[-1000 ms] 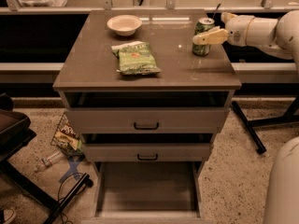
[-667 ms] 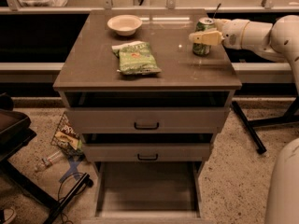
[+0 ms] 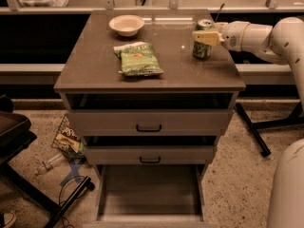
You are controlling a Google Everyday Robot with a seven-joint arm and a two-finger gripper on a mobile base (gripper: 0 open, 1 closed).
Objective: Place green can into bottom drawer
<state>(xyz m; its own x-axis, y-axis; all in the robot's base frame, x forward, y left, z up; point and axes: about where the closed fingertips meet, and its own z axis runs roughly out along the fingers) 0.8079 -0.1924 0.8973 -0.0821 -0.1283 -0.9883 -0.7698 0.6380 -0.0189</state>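
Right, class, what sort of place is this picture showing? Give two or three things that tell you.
Probably a robot testing lab, not a home: a white robot arm with its gripper at the green can on a grey cabinet, cables and litter on the speckled floor.

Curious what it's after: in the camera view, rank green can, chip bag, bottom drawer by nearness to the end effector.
End effector: cabinet top, right rear.
1. green can, at it
2. chip bag, top's middle
3. bottom drawer, open below
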